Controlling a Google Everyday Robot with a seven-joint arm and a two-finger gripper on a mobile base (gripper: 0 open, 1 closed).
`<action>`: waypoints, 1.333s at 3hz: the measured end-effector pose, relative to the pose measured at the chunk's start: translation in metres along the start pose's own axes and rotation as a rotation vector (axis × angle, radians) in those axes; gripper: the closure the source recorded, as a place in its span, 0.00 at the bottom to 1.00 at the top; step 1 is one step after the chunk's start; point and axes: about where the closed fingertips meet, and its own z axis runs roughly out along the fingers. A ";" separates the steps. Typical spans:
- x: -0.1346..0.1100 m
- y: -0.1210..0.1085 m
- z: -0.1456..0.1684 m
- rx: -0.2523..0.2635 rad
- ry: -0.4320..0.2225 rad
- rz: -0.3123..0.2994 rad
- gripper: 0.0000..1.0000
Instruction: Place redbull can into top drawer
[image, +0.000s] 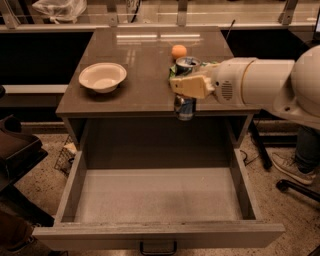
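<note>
We see the robot's pincer (185, 86) clamped around the middle of the redbull can (184, 106), holding it upright in the air at the tabletop's (145, 65) front edge, its base hanging over the rear of the top drawer (155, 196). The drawer stands pulled fully open below, its dark handle (158, 247) facing us. On the tabletop a cream bowl (102, 76) sits to the left, well apart from the can, and an orange (179, 51) lies just behind the pincer.
</note>
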 end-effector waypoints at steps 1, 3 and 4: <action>0.054 0.034 0.020 -0.175 -0.018 0.019 1.00; 0.133 0.091 0.077 -0.361 0.063 -0.002 1.00; 0.155 0.113 0.104 -0.372 0.041 0.007 1.00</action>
